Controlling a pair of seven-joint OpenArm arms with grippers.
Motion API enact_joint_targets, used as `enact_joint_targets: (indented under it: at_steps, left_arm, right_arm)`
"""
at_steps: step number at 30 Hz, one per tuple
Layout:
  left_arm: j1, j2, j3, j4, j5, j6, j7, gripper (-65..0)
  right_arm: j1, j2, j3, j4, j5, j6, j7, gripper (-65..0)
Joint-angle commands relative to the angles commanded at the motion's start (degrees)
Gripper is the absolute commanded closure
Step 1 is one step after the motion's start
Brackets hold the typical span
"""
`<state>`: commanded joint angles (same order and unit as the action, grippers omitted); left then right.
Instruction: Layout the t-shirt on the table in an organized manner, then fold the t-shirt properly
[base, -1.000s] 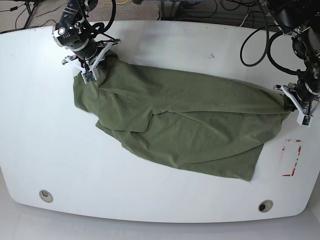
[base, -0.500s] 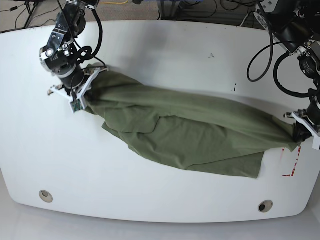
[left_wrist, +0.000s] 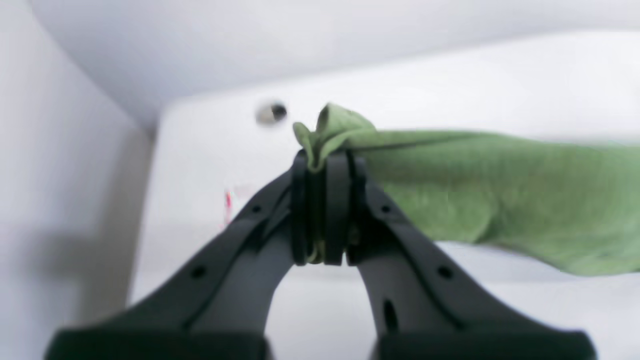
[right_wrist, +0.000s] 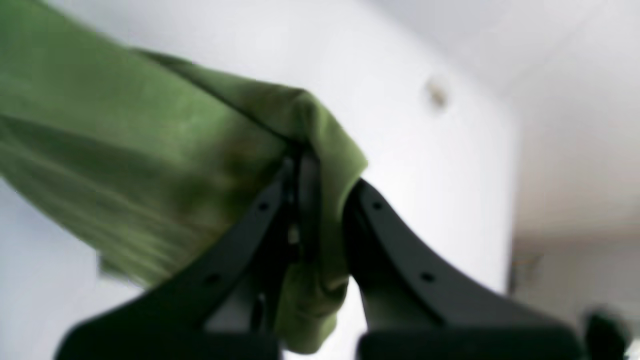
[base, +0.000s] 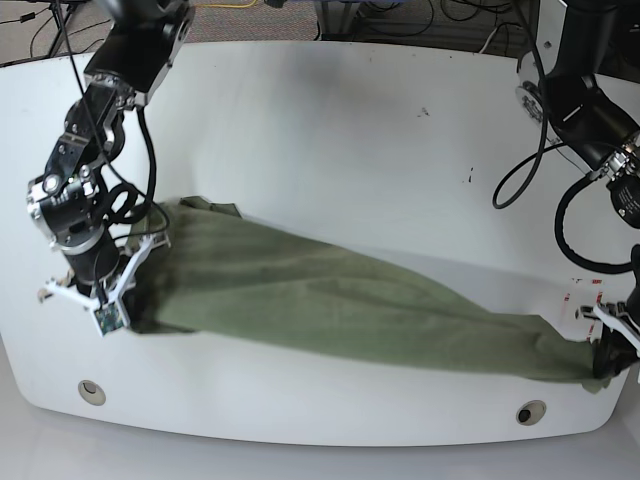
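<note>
Shirt (base: 340, 305): stretched across the near desk (base: 330, 120).
Left fingers (left_wrist: 320, 210): clamped on shirt's right end.
Right fingers (right_wrist: 320, 215): clamped on its left end.

left gripper (base: 612, 358) at frame edge

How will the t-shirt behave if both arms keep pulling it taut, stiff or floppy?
Likely floppy: the t-shirt sags and creases between the right gripper and left gripper. Probably light, since small pinches of cloth carry it. The bunched fabric in the left gripper looks secure, though a thin fold could slip.
</note>
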<state>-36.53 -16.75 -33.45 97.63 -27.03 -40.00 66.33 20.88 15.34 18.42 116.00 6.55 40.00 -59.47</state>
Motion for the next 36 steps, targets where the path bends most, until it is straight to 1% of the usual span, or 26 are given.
enact_joint_targets:
  at_steps: [5, 9, 11, 14, 16, 21, 24, 31, 36]
  left_arm:
    - [-7.3, 0.0, 1.5, 0.0, 0.0, 0.0, 0.7, 0.0]
    - [-12.3, 0.0, 2.9, -1.1, 0.0, 0.0, 0.7, 0.0]
    - [-16.4, -0.2, 3.7, -3.1, 0.0, 0.0, 0.7, 0.0]
    - [-20.7, -0.4, 4.0, -6.2, 0.1, 0.0, 0.6, 0.0]
    - [-23.5, -0.5, 4.0, -8.5, 0.1, 0.0, 0.4, 0.0]
    - [-28.7, -2.5, 4.0, -13.6, 0.1, 0.0, 0.3, 0.0]
    - [-31.7, -2.5, 4.0, -16.7, 0.1, 0.0, 0.1, 0.0]
    - [-34.0, -3.4, 4.1, -19.3, 0.0, 0.0, -1.9, 0.0]
    - [-33.9, -3.3, 5.2, -19.3, -0.2, 0.0, -1.8, 0.0]
  right_arm:
    - [8.2, 1.8, -3.8, -0.2, -0.4, 0.0, -0.1, 0.0]
    - [14.2, 3.9, -6.8, -0.7, -0.4, 0.0, -0.8, 0.0]
    - [18.5, 5.0, -8.4, -1.1, -0.4, 0.0, -2.3, 0.0]
    - [23.7, 5.5, -9.8, -1.8, -0.4, 0.0, -3.7, 0.0]
    - [26.9, 6.2, -10.8, -2.6, -0.4, 0.0, -4.0, 0.0]
    - [34.5, 8.8, -15.1, -6.1, -0.1, 0.0, -4.0, 0.0]
    - [38.3, 9.8, -16.4, -8.6, 0.0, 0.0, -4.0, 0.0]
    - [44.7, 10.0, -17.1, -13.5, -0.1, 0.0, -3.9, 0.0]
    - [47.2, 10.0, -17.1, -15.9, -0.4, 0.0, -3.9, 0.0]
